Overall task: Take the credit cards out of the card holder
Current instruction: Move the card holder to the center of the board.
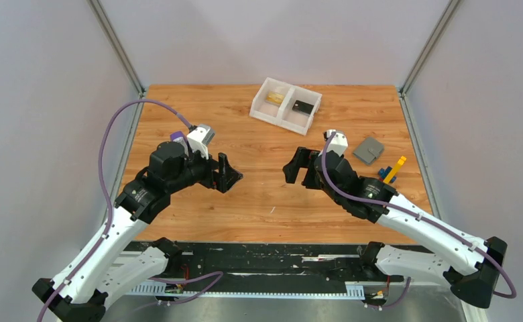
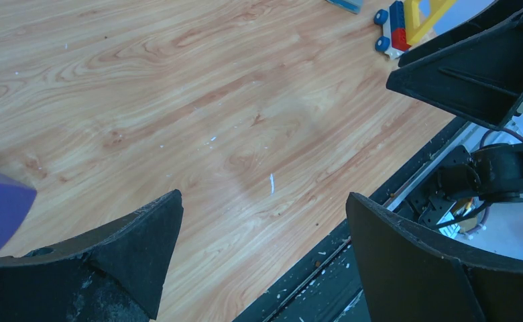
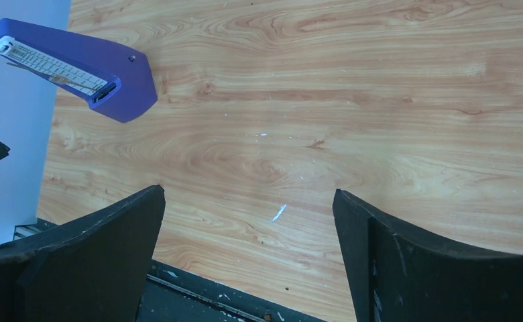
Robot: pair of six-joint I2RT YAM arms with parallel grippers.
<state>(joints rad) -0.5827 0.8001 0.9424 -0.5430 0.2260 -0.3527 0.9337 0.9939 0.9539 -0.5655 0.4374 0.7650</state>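
Black fingers (image 2: 131,255) of both arms fill the near edge of the wrist views. Left gripper (image 2: 262,201): jaws spread wide, nothing between them, bare wood below. Right gripper (image 3: 249,194): likewise wide apart, holding and touching nothing. From above, the two face each other over the middle of the table (image 1: 259,201), well apart, with open board between them. Card holder (image 1: 368,151) lies flat near the table's right edge, just beyond the right arm, with a blue-and-yellow toy (image 1: 391,171) just beside it. White tray (image 1: 254,107) sits at the far edge, with a gold-yellow item (image 1: 275,98) in its left compartment and a black piece (image 1: 303,106) in its right. Whether the gold item is the credit cards cannot be told.
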